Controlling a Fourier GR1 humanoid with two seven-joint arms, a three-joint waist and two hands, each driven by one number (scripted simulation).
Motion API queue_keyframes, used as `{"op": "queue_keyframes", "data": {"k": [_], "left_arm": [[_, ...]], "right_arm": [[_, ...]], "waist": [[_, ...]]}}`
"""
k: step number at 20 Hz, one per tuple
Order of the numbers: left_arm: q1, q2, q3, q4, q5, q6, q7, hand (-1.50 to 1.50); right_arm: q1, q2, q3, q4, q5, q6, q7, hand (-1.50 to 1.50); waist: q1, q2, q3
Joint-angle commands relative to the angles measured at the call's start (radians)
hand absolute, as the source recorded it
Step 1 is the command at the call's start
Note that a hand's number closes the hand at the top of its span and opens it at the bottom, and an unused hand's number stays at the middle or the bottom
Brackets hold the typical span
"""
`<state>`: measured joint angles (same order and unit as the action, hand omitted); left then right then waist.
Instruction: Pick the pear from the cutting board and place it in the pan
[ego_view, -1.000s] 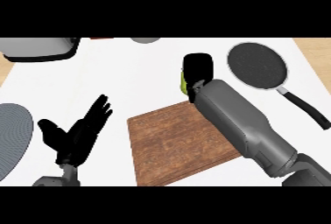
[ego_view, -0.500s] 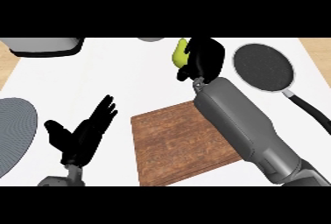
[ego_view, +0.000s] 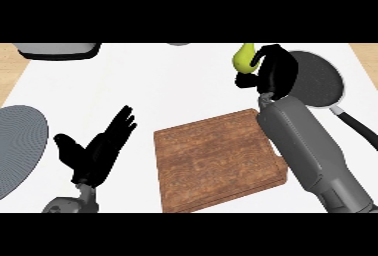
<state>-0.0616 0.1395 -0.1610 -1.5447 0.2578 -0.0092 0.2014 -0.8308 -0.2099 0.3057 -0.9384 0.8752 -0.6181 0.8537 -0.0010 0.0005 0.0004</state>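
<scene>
A yellow-green pear (ego_view: 242, 58) is held off the counter by my right hand (ego_view: 272, 70), whose fingers curl round it and hide a little of its right side. Hand and pear hang just left of the dark round pan (ego_view: 320, 79), whose black handle runs toward the lower right. The brown wooden cutting board (ego_view: 218, 158) lies below them with nothing on it. My left hand (ego_view: 96, 150) rests open at the lower left, fingers up, well away from the board.
A grey round plate (ego_view: 15, 145) lies at the left edge. A grey and black appliance (ego_view: 57, 50) stands at the back left. A small grey object (ego_view: 177, 44) peeks in at the back middle. White counter lies between the plate and board.
My right hand has carried the pear up from the board's far edge and rightward to beside the pan. The left hand has stayed put.
</scene>
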Motion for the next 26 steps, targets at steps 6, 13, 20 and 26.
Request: {"op": "queue_keyframes", "data": {"k": [6, 13, 20, 26], "left_arm": [[-0.01, -0.033, -0.029, -0.013, -0.032, 0.009, 0.017, 0.0], [-0.037, 0.008, 0.014, -0.024, 0.015, -0.039, 0.058, 0.0], [-0.017, -0.034, -0.038, -0.035, -0.036, -0.008, 0.039, 0.0], [-0.069, -0.032, -0.011, -0.02, -0.029, -0.002, 0.053, 0.0]], "right_arm": [[-0.017, -0.11, -0.169, 0.299, -0.024, -0.185, -0.259, 1.5], [-0.045, -0.183, -0.276, 0.522, -0.009, -0.409, -0.353, 1.5], [-0.036, -0.262, -0.41, 0.591, -0.156, -0.419, -0.583, 1.5], [-0.007, -0.319, -0.482, 0.624, -0.222, -0.427, -0.733, 1.5]], "waist": [[0.023, 0.009, 0.001], [0.052, 0.023, 0.003], [0.062, 0.028, 0.005], [0.07, 0.039, 0.008]]}}
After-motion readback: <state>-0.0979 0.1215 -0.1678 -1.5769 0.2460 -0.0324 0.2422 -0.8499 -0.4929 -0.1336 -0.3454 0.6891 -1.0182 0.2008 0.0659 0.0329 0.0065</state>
